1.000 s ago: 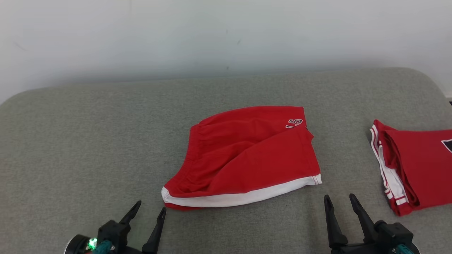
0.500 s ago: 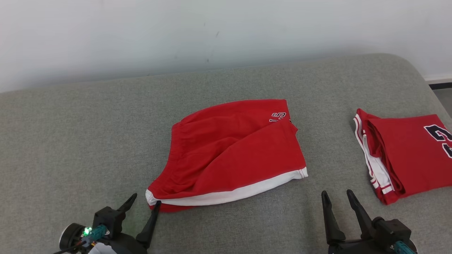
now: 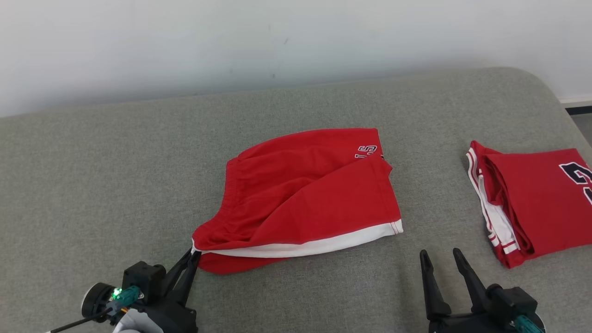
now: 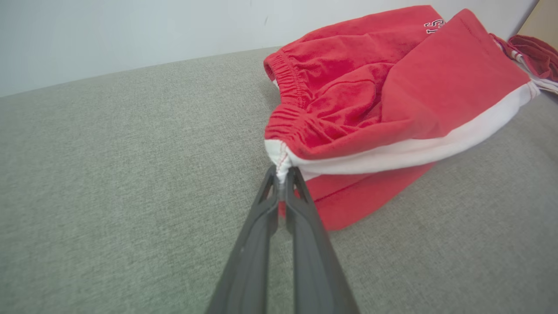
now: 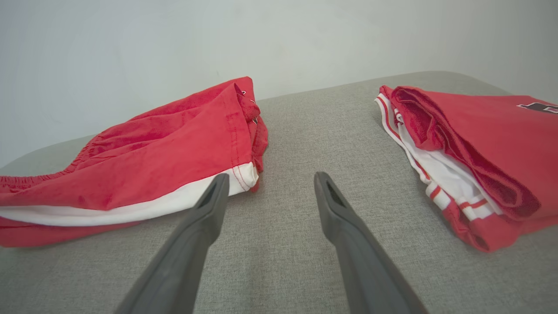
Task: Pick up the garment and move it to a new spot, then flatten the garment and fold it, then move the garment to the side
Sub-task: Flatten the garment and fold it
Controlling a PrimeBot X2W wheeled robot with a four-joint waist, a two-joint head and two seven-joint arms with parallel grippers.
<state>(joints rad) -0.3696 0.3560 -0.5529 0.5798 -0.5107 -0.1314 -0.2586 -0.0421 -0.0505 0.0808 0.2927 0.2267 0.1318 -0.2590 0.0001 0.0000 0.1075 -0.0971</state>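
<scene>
Home-like room, grey upholstered cushion [image 3: 92,175], bare white wall [image 3: 185,41]

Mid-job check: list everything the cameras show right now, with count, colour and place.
red shorts: one, red with a white hem band, middle of the cushion, loosely folded.
folded jersey: one, red with white striped trim and a dark number, right side of the cushion, apart from the shorts.
cushion: one, grey fabric, under both garments.
wall: one, white, behind the cushion.
left hand: one, dark fingers, shut on the shorts' near-left white corner.
right hand: one, dark fingers, open, over bare cushion near its front edge, between the two garments.
</scene>
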